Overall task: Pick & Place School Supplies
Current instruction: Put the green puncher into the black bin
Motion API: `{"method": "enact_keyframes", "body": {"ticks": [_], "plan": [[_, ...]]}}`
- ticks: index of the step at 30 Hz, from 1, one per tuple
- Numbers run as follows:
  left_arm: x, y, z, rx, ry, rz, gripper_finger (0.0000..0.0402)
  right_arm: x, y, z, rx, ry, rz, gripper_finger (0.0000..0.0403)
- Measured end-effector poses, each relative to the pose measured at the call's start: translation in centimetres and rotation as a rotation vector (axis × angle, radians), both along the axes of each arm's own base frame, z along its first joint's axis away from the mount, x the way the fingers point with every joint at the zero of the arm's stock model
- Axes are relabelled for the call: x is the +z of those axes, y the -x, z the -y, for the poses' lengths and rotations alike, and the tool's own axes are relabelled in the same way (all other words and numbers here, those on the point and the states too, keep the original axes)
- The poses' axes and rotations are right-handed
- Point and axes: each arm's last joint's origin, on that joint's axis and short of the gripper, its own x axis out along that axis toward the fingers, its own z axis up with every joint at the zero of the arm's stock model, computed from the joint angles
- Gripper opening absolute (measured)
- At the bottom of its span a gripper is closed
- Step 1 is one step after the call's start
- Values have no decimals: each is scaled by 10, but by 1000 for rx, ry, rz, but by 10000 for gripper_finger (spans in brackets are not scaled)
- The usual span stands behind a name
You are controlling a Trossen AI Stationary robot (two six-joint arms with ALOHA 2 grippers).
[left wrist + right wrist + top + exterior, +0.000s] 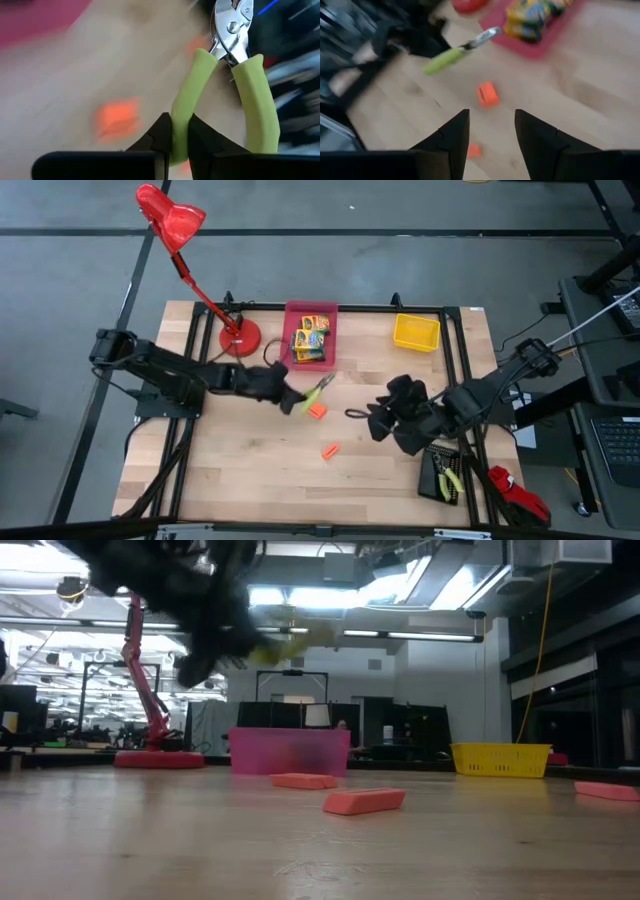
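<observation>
Left gripper (179,142) is closed on one lime-green handle of the small metal pliers (227,75), holding them above the wooden surface (250,460). Just beside it lies an orange stubby piece (317,411), another orange piece (330,451) a bit farther. Behind it, the pink bin (293,330) contains yellow-and-green crayon boxes (311,338). Right gripper (491,131) hovers nearby with fingers partly open, holding nothing.

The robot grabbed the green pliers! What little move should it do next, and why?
Probably carry them toward the black bin, where another pair already lies. The left end effector is shut on one lime-green handle of the pliers, lifted off the table. The right end effector waits open over an orange piece.
</observation>
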Motion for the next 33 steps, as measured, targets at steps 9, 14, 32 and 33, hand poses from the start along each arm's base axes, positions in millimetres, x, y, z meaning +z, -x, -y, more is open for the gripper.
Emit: {"method": "enact_keyframes", "body": {"ticks": [9,14,32,33], "plan": [[32,-20,-20,59,185,448,30,50,9,10,1,-1,367,159],[38,-29,-25,93,234,635,30,53,10,10,25,-64,511,159],[53,-57,-18,57,236,724,30,18,-23,35,99,-193,646,159],[52,-57,-17,55,233,715,30,18,-24,37,99,-195,646,159]]}}
